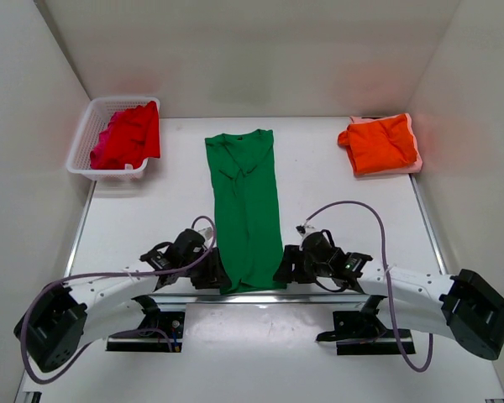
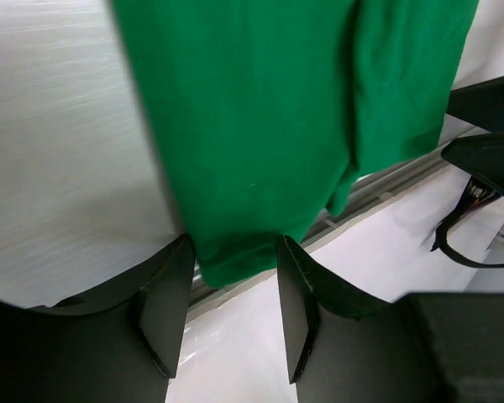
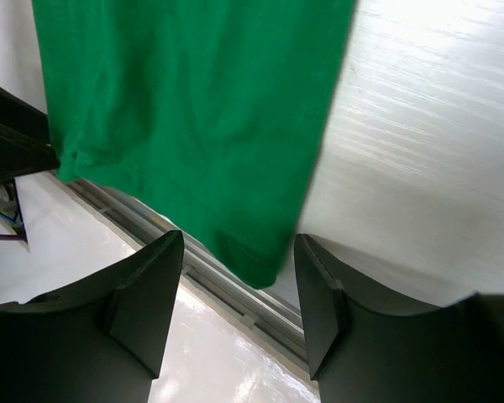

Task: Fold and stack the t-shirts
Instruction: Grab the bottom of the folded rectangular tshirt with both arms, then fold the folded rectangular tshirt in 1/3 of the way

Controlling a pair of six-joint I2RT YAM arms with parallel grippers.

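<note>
Our left claw (image 2: 233, 311) and right claw (image 3: 239, 311) stand open around the near corners of the green shirt (image 1: 245, 214), which is only half folded. The orange shirt (image 1: 380, 144) is done, and the red shirts (image 1: 130, 136) wait in the basket (image 1: 84, 155).

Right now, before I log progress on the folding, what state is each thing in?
green t-shirt: folded into a long strip, lying flat, hem at the near edge.
orange t-shirt: folded, stacked on a pink garment.
red t-shirt: crumpled in the basket.
magenta t-shirt: crumpled beside it.
white lattice basket: upright, holding both.
left gripper: open, straddling a hem corner.
right gripper: open, straddling the other corner.
</note>
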